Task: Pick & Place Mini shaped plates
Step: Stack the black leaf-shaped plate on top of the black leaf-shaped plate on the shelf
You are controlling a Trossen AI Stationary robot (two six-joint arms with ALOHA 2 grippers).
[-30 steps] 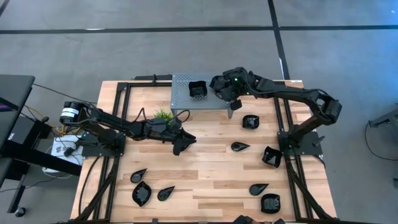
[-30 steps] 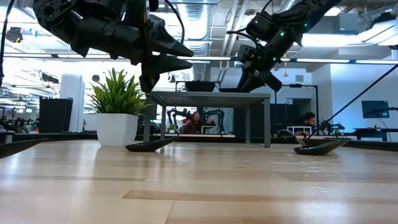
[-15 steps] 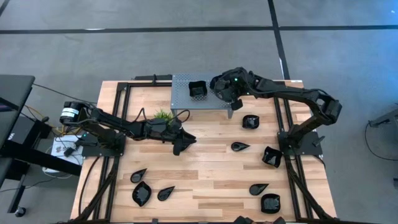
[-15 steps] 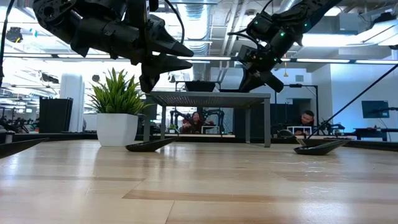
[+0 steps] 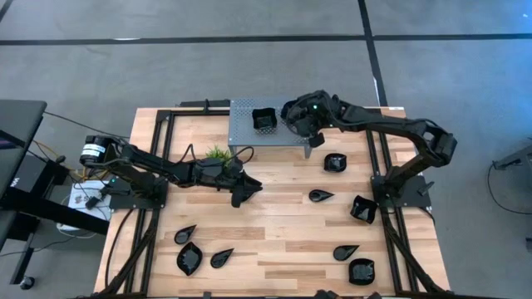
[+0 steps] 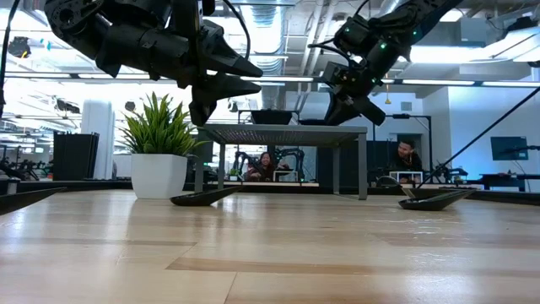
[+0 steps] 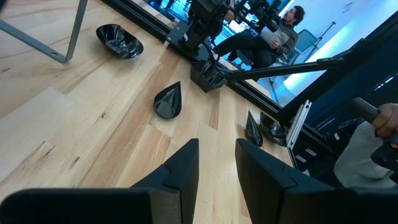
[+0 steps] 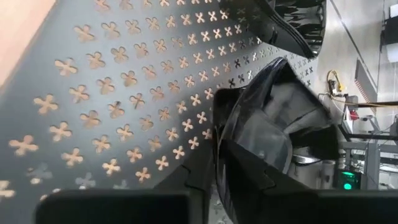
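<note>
Two robot arms work at a wooden table (image 5: 274,224) scattered with small black plates.

The right gripper (image 8: 214,163) is over the grey perforated stand (image 5: 245,133), its fingers clamped on a glossy black plate (image 8: 267,134) beside another plate (image 5: 263,120) already resting there. The left gripper (image 7: 216,163) hovers mid-table, fingers slightly apart, empty. More plates (image 5: 189,259) lie along both sides.

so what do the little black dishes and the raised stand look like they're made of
The dishes, like the teardrop one, look glazed ceramic or glossy plastic: hard black surfaces with bright reflections, so I can't tell which. The stand looks like painted or coated sheet metal: flat grey with punched cross-shaped holes, on thin straight legs.
</note>
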